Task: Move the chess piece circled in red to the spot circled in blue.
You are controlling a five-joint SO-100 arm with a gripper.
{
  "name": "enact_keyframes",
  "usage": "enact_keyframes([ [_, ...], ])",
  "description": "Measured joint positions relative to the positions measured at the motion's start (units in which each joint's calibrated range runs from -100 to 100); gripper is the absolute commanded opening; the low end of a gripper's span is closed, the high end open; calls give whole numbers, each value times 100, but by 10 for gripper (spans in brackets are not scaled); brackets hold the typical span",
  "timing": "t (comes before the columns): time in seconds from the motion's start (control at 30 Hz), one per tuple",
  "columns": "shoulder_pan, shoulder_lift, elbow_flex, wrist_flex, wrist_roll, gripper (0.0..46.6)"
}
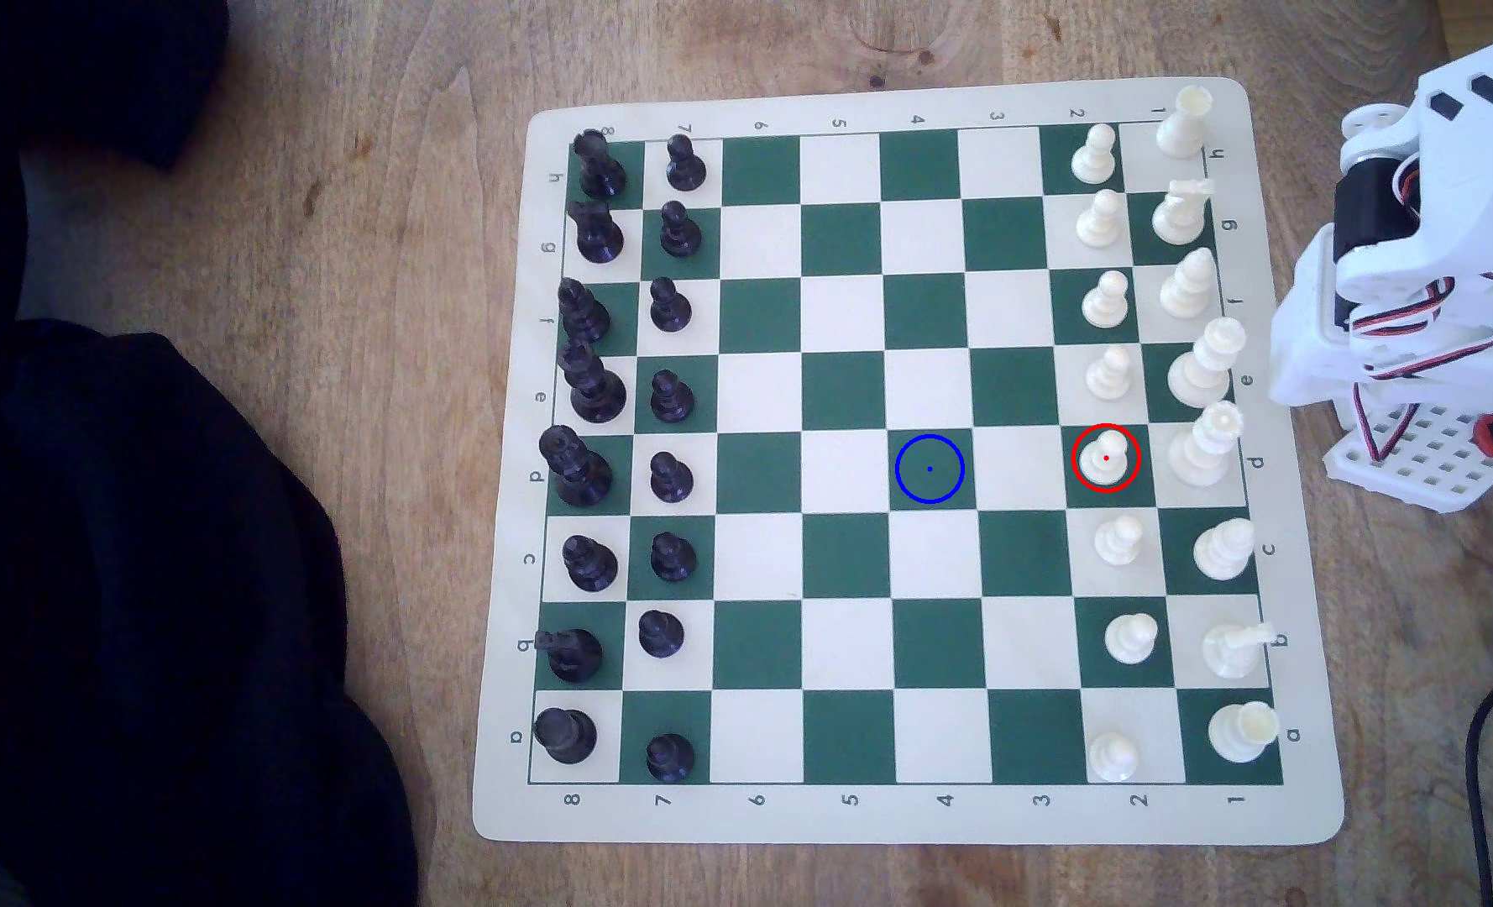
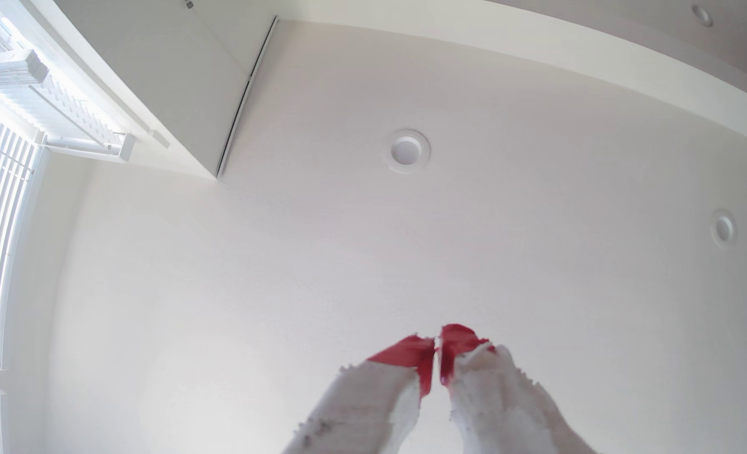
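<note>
The chess piece [image 1: 1106,458], a small cream-white pawn inside a red ring, stands on a green square in the white pawn row near the exterior view's right. Two squares toward that view's left lies the spot [image 1: 929,469], a bare green square with a blue ring and centre dot. My white arm [image 1: 1423,262] is folded up off the board's right edge. In the wrist view my gripper [image 2: 437,340] points at the ceiling, its red-tipped fingers [image 2: 411,355] pressed together with nothing between them.
Green-and-cream chessboard mat [image 1: 900,815] on a wooden table. Several white pawns and taller white pieces [image 1: 1201,366] line its right side, black pieces [image 1: 586,471] its left. Dark cloth [image 1: 141,567] covers the table's left. A black cable [image 1: 1489,750] runs at the right edge.
</note>
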Motion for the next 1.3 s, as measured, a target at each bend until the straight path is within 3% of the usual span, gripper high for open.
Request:
enact_keyframes([
  [0.2,-96,0,0,40,10,2],
  [0.5,-538,-8,0,1426,24,2],
  [0.97,-686,34,-1166,8454,-15,2],
  [1.2,-273,50,-1798,11131,-20,2],
  [1.3,-155,8,-2621,12486,-39,2],
])
